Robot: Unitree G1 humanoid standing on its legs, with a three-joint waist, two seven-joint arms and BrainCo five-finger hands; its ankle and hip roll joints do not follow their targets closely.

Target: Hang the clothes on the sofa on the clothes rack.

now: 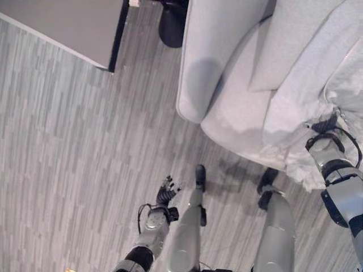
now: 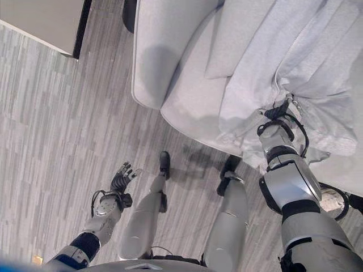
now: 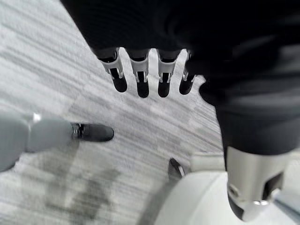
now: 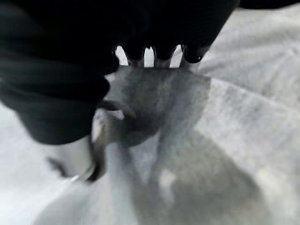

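Seemingly soft, limp and light, the grey garment [image 2: 295, 62] lies draped on the sofa [image 2: 170, 51]; right robot hand [image 2: 279, 110] bunches its lower fold, left robot hand [image 2: 120, 181] hangs spread.

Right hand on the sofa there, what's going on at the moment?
The right hand is reaching into the pale grey garment draped over the sofa, and its wrist view shows fingers curled into a fold of the cloth. The garment lies on the sofa, not lifted. The left hand hangs open over the wood-look floor, holding nothing.
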